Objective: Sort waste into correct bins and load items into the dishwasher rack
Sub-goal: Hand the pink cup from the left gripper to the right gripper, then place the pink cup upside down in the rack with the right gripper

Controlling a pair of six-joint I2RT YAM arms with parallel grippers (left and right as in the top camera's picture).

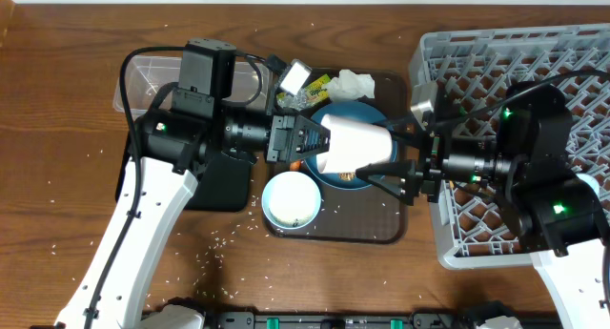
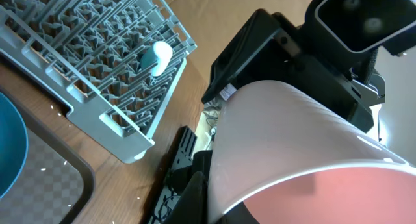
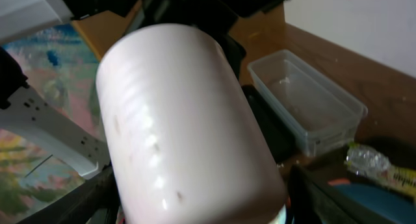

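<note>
A cup [image 1: 357, 143], white outside and pink inside, lies on its side in the air above the dark blue plate [image 1: 348, 114]. My left gripper [image 1: 307, 141] is shut on its rim; the pink inside shows in the left wrist view [image 2: 292, 139]. My right gripper [image 1: 393, 159] is open, with its fingers on either side of the cup's base [image 3: 182, 120]. The white bowl [image 1: 292, 197] stands on the brown serving tray. The tissue [image 1: 353, 81] and wrapper [image 1: 310, 92] lie at the tray's far edge. An orange stick [image 1: 298, 164] shows by the plate. The grey rack [image 1: 515, 52] is at the right.
The clear tub [image 1: 152, 76] stands at the far left, and the black tray [image 1: 217, 184] lies under my left arm. The brown serving tray [image 1: 376, 229] is in the middle. A pale cup [image 2: 156, 57] lies in the rack. Rice grains [image 1: 224, 241] are scattered on the table.
</note>
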